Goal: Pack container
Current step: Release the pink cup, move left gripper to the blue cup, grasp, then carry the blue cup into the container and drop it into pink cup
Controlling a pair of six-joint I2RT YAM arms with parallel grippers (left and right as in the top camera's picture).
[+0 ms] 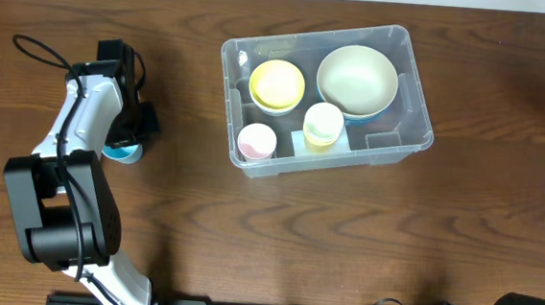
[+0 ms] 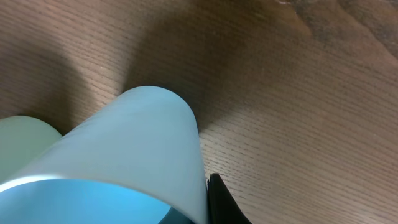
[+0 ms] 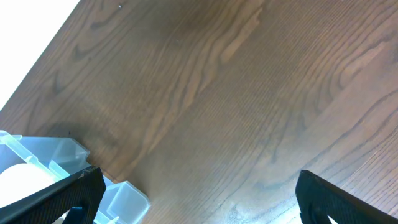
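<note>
Since the left gripper (image 1: pixel 126 133) is clamped on a blue cup (image 1: pixel 123 151), the step in hand looks like the pick-up of one of the two cups outside the container. In the left wrist view the cup's pale blue wall fills the lower frame, and one black finger (image 2: pixel 217 200) sits tight against its side. Whether the cup has left the desk (image 1: pixel 247 237) cannot be told from these views.

The container (image 1: pixel 395 125) stands well apart to the right, near the middle of the desk and turned a little askew. Inside it are a yellow bowl (image 1: pixel 277 84), a large cream bowl (image 1: pixel 358 77), a pink cup (image 1: pixel 257 142) and a yellow-green cup (image 1: pixel 323 124). The bare floor is a narrow strip at its right end and small gaps between the bowls and cups.

The right gripper (image 3: pixel 199 186) hangs over bare wood at the far right edge with its fingers wide apart and nothing between them.

The next move probably calls for a lift high enough to clear the container's rim. After that comes a carry to the right, then a careful lowering into the free strip or into one of the bowls, without knocking the cups.
</note>
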